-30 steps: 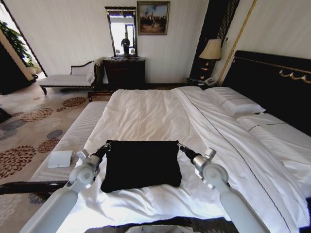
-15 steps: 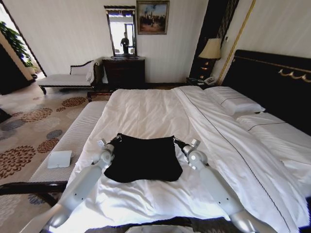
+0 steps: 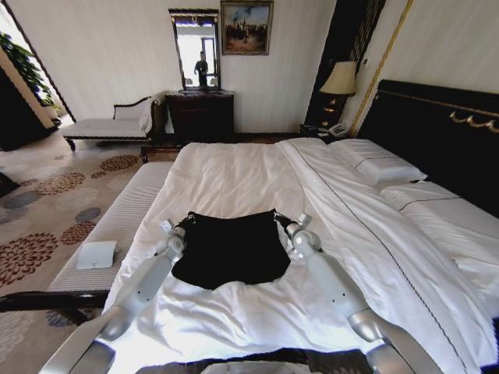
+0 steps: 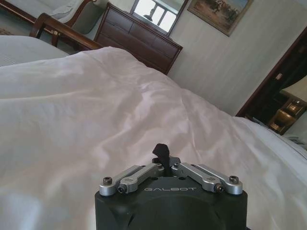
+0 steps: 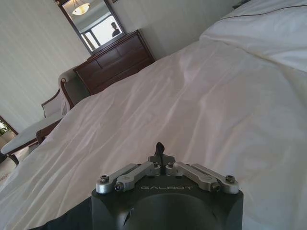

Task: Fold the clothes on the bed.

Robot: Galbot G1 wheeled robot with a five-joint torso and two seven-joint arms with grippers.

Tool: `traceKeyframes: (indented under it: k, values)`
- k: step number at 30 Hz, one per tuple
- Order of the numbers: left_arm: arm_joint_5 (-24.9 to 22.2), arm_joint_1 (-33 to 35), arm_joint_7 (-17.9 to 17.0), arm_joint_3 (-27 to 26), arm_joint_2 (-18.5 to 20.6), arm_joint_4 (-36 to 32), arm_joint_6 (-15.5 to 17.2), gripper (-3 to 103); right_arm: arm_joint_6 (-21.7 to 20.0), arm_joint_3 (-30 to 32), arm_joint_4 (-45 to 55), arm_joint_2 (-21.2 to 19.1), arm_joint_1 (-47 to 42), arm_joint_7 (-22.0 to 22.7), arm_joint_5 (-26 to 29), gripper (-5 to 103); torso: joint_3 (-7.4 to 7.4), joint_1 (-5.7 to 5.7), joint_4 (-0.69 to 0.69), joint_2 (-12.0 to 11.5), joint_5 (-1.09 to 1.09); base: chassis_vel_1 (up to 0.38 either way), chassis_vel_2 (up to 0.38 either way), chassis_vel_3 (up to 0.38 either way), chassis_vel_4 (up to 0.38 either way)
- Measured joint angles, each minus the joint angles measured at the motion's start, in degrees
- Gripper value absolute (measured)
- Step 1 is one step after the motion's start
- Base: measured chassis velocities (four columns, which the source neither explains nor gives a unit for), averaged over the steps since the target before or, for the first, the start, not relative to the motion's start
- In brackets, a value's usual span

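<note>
Carried farther up the bed [image 3: 234,179] since a second ago: shirt [image 3: 230,249], now smaller and bunched between both arms. Left gripper [image 3: 184,222] pinched shut on its far-left corner, right gripper [image 3: 281,221] clamped on the right corner, black cloth poking from both jaws.

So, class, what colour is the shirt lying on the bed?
Black; the shirt on the white bed shows best in the head view.

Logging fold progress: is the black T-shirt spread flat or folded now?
Partly folded: the black soft-cloth T-shirt is doubled, both hands pinching its far edge.
</note>
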Motion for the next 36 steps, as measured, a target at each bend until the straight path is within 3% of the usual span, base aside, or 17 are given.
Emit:
traceKeyframes:
  k: [7, 13, 17, 26, 36]
  values:
    - [1.33, -0.41, 1.93, -1.08, -3.04, 3.18, -0.99, 1, 1.42, 0.11, -3.11, 1.78, 0.51, -1.17, -1.34, 0, 0.00, 0.00, 0.01, 0.00, 0.00, 0.000, 0.000, 0.000, 0.000]
    - [2.36, -0.15, 2.21, -1.05, -1.89, 2.64, -1.84, 1, 2.47, 0.29, -3.53, 1.45, 0.04, -1.63, -2.84, 0, 0.00, 0.00, 0.02, 0.00, 0.01, 0.000, 0.000, 0.000, 0.000]
    - [5.17, 2.54, 3.90, -1.52, -0.06, -0.09, -2.64, 1, 3.66, 1.44, -1.55, 0.95, -3.82, -2.80, -5.11, 0, -0.01, -0.01, 0.01, 0.01, 0.01, 0.000, 0.000, 0.000, 0.000]
    - [6.38, 10.10, 4.06, -5.49, 0.30, -6.93, -3.63, 1, 8.35, 4.32, 4.10, 1.33, -12.80, -4.85, -13.48, 0, -0.01, -0.01, 0.00, 0.01, 0.00, 0.000, 0.000, 0.000, 0.000]
    - [10.49, 20.25, 4.66, -9.88, 0.51, -15.08, -9.51, 1, 12.47, 8.49, 10.96, 1.23, -21.98, -6.01, -21.40, 0, -0.02, -0.01, 0.02, 0.01, -0.01, 0.000, 0.000, 0.000, 0.000]
